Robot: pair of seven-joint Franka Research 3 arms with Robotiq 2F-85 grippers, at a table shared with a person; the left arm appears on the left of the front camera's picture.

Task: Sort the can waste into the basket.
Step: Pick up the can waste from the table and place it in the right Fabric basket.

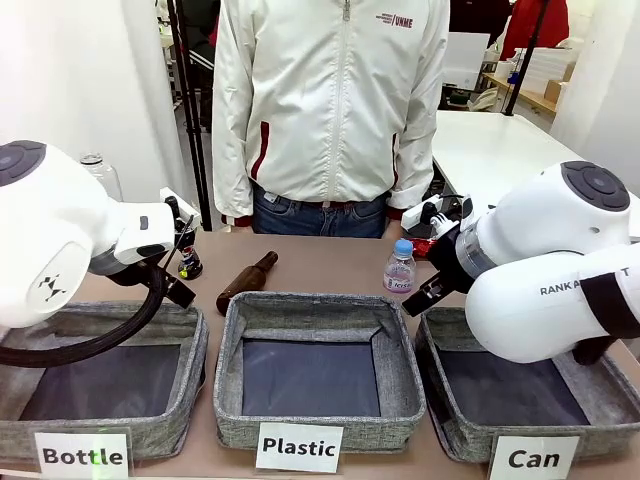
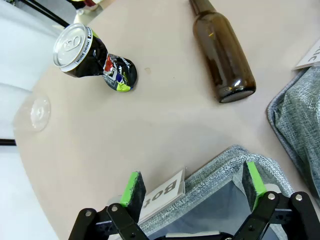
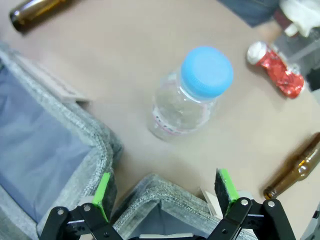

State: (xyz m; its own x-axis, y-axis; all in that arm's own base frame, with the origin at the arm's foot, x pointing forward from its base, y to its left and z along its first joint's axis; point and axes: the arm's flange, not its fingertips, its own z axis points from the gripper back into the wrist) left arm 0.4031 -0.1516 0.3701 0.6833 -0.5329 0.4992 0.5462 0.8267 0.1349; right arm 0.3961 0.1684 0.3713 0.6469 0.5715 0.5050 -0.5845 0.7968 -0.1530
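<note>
The dark blue-black crushed can (image 2: 92, 57) (image 1: 189, 262) stands on the tan table beyond the Bottle basket, silver end up, and it is also near the left arm. My left gripper (image 2: 192, 187) hangs open over that basket's far edge, well short of the can. The shiny red crushed can (image 3: 277, 70) lies farther back on the right (image 1: 423, 246). My right gripper (image 3: 164, 192) is open and empty above the far corners of two baskets. The basket marked "Can" (image 1: 445, 410) sits front right, partly hidden by the right arm.
A clear plastic bottle (image 3: 192, 95) with a blue cap stands just ahead of my right gripper. Brown glass bottles (image 2: 222, 55) (image 3: 295, 172) lie on the table. The "Plastic" basket (image 1: 232, 400) and "Bottle" basket (image 1: 190, 385) stand in front. A person (image 1: 330, 100) stands at the far side.
</note>
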